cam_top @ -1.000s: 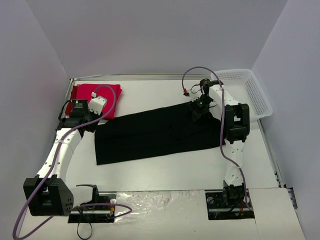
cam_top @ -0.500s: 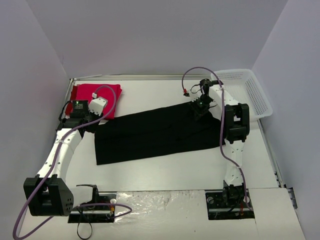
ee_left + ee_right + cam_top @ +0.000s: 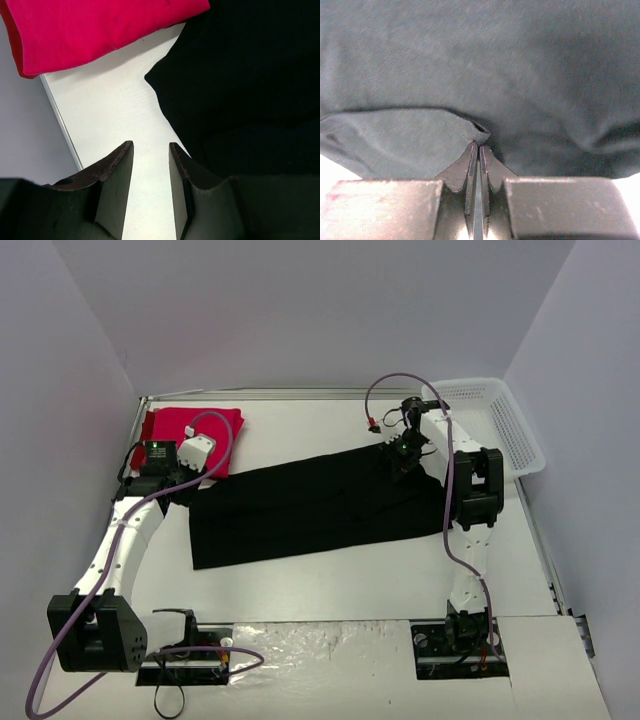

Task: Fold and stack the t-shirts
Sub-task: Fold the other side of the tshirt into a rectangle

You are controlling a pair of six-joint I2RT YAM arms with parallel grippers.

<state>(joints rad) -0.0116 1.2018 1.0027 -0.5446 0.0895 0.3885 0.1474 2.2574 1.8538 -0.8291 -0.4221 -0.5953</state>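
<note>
The black t-shirt (image 3: 310, 505) lies as a long folded band across the table's middle. The red t-shirt (image 3: 190, 430) sits folded at the back left corner. My right gripper (image 3: 403, 462) is down on the black shirt's far right edge. In the right wrist view it (image 3: 479, 146) is shut on a small pinch of the black cloth (image 3: 495, 60). My left gripper (image 3: 150, 150) hovers open over bare table, nothing between its fingers. The black shirt's left corner (image 3: 250, 75) lies just right of it and the red shirt (image 3: 90, 30) ahead. In the top view it (image 3: 188, 486) is at the black shirt's left end.
A white mesh basket (image 3: 500, 425) stands at the back right, close to the right arm. The table's metal edge (image 3: 62, 125) runs just left of my left gripper. Purple cables loop over both arms.
My right gripper's jaws have closed on a fold of the black shirt at its far right edge. The left arm has not moved.
</note>
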